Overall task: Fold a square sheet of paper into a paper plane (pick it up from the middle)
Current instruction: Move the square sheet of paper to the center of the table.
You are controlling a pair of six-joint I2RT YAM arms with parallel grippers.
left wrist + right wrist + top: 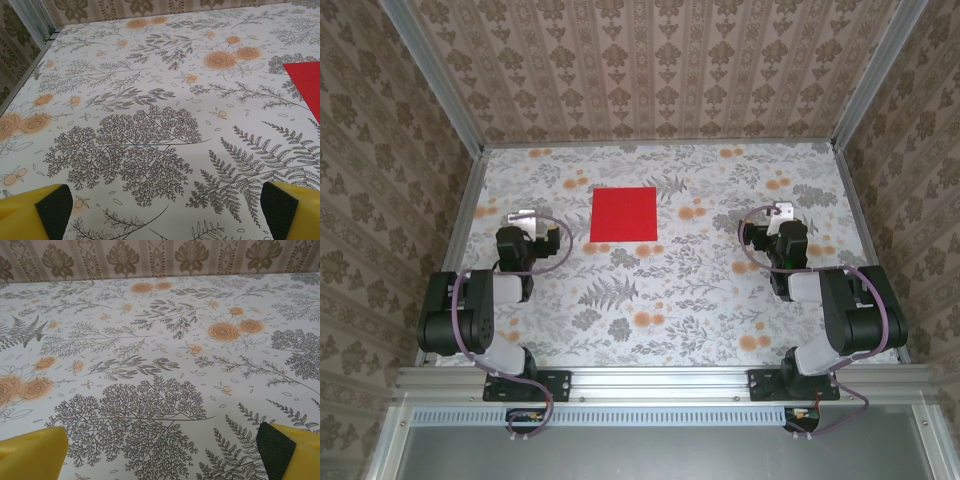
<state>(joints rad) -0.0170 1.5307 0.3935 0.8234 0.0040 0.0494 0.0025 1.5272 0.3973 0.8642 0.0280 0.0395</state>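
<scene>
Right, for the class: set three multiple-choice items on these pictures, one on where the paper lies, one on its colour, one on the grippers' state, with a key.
1. Where does the square sheet of paper lie?
A. Flat on the table, left of centre, in the far half.
B. At its near right corner.
C. Lifted off it.

2. What colour is it?
A. White.
B. Blue.
C. Red.

3. How do the left gripper and right gripper stand?
A. Both shut.
B. Both open, holding nothing.
C. Left shut on the paper.

Key: 1 A, the top view shows it flat, left of centre; 2 C, it is bright red; 3 B, each wrist view shows yellow fingers wide apart over bare table.
</scene>
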